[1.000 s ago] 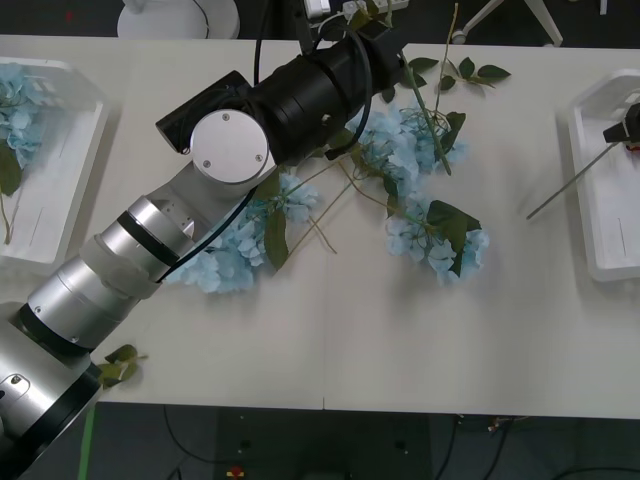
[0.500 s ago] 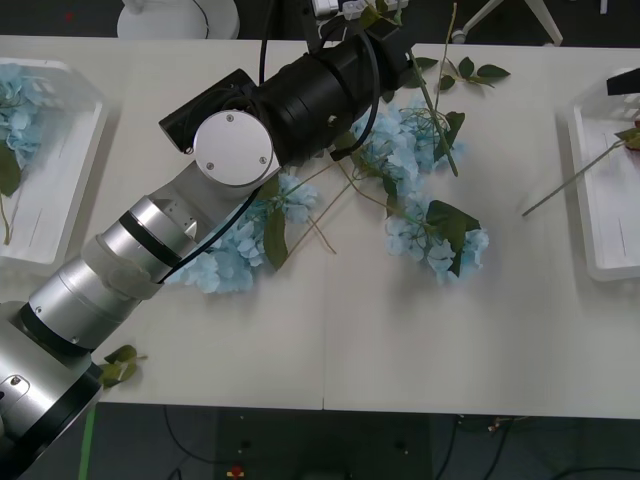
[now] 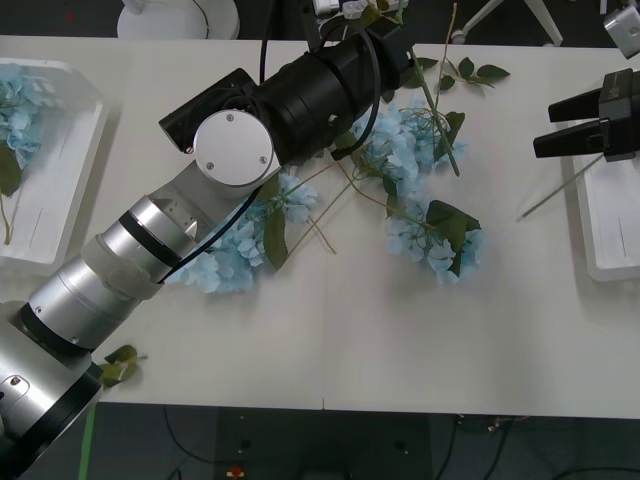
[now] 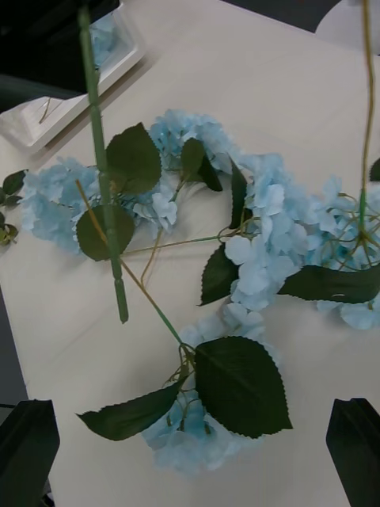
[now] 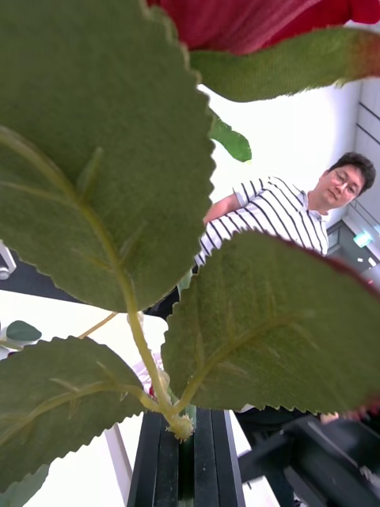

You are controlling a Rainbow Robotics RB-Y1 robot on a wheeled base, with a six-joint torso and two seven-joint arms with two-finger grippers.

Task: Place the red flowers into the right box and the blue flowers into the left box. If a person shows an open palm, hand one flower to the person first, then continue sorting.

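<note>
Your left gripper (image 5: 186, 467) is raised at the far side of the table (image 3: 330, 330), its fingers (image 5: 162, 463) closed narrow on the stem of a red flower (image 5: 253, 20); from the wrist you see the leaves fanning just above the fingers and the red head beyond them. The left arm stretches over the blue flowers (image 3: 420, 150), which lie scattered on the table below and beside it (some heads are hidden under the arm).

Your right gripper (image 3: 548, 126) hovers over the left edge of the right box (image 3: 590, 200), its black fingers (image 3: 575, 105) spread wide with nothing between them. In its wrist view the blue heads (image 4: 261, 238) and their dark leaves lie on the table ahead of the open fingers, well apart from them. A thin stem (image 3: 560, 192) pokes out of the right box just below those fingers, slanting over the rim onto the table; its head is hidden by the gripper.

The left box (image 3: 60, 190) sits far from both grippers, with blue flowers already lying in it.
</note>
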